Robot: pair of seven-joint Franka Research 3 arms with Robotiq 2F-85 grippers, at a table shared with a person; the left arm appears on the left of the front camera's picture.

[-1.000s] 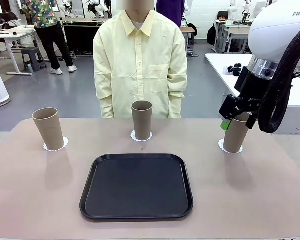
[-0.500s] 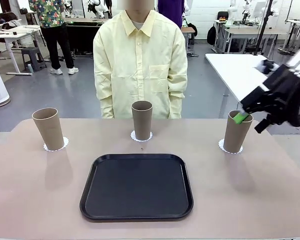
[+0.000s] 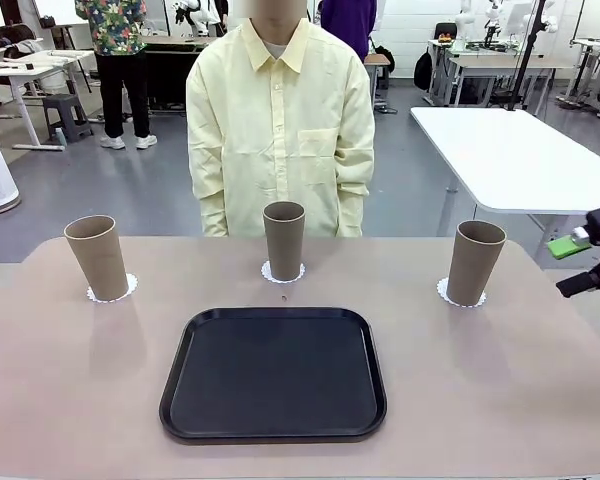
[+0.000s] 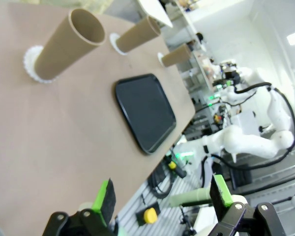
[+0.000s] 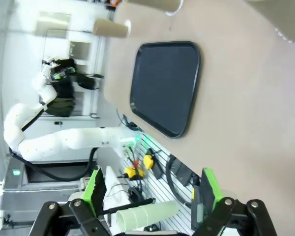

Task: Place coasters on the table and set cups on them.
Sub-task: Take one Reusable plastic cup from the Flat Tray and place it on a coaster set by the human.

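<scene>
Brown cups [image 3: 283, 238], lacy white coasters [image 3: 111, 292], black tray [image 3: 273, 372]

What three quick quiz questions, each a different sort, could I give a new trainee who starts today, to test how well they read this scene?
1. True or false: every cup stands on a coaster.
2. Multiple choice: the black tray holds A) a cup, B) a coaster, C) nothing.
3. Fill in: the right claw, at the table's right edge, is ____.

Key:
1. True. The left cup, middle cup and right cup each stand upright on a coaster.
2. C.
3. Open; it holds nothing and is clear of the right cup.
</scene>
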